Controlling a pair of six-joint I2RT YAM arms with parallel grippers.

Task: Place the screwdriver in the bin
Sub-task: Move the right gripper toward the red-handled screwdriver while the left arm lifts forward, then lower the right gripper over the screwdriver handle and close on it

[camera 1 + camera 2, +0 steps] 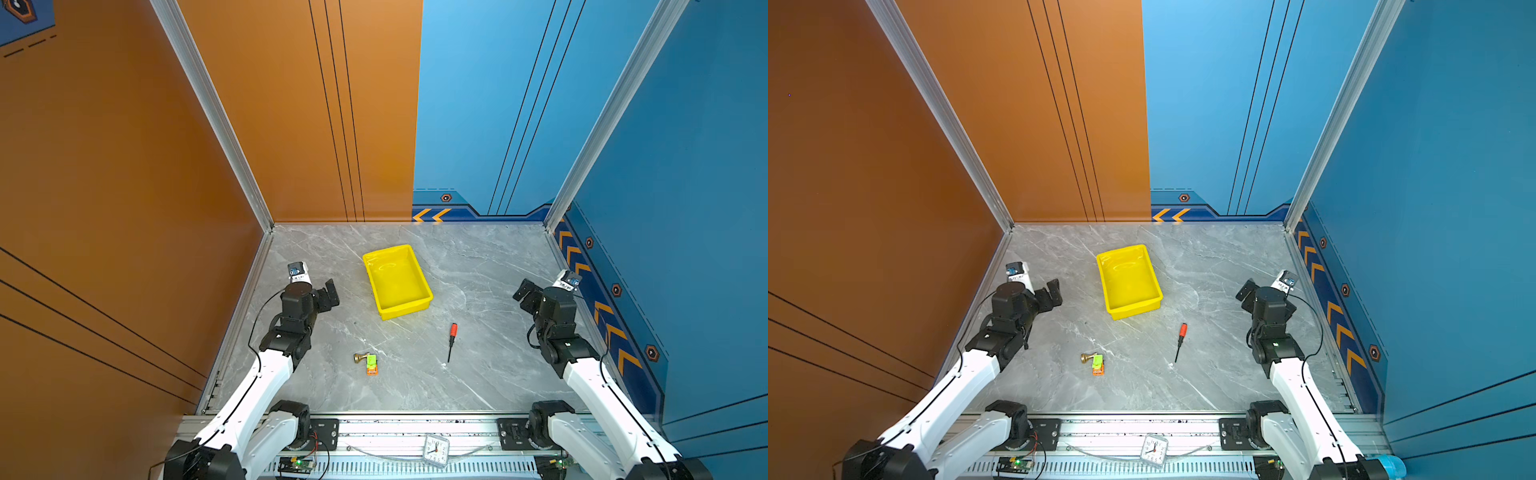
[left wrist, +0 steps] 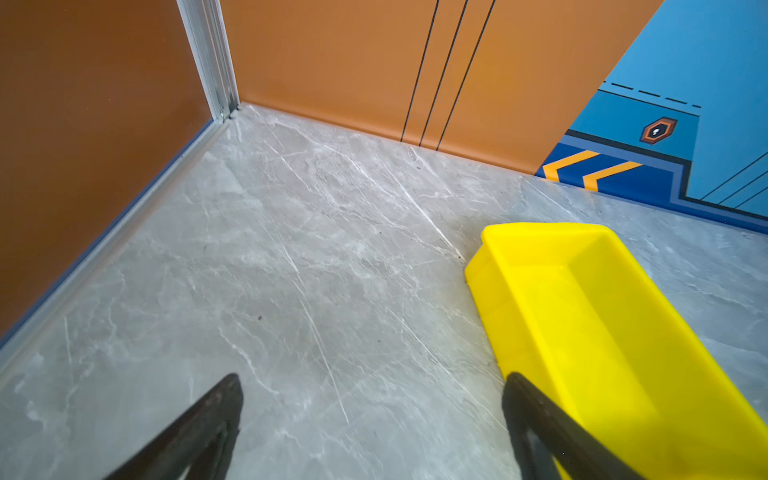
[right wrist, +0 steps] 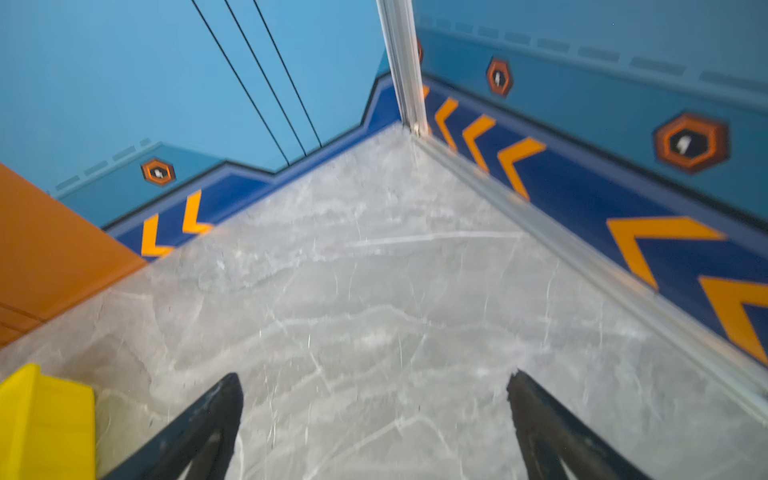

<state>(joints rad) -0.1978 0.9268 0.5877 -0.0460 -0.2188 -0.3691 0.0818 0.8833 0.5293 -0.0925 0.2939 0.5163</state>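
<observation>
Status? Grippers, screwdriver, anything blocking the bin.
Both open, empty: left gripper, right gripper. The screwdriver lies flat on the table, near the bin, outside it. The toy block sits apart; nothing in the way.

left gripper (image 2: 372, 377): we see only its fingertips; the picture's edge cuts off the rest.
right gripper (image 3: 375, 375): we see only blurred fingertips.
bin (image 2: 540, 228): the left wrist view's edge cuts it off, and the left gripper hides part of its wall; in the right wrist view we get only a blurred corner.
screwdriver (image 1: 451, 341): in both top views its tip is too small for us to tell.
</observation>
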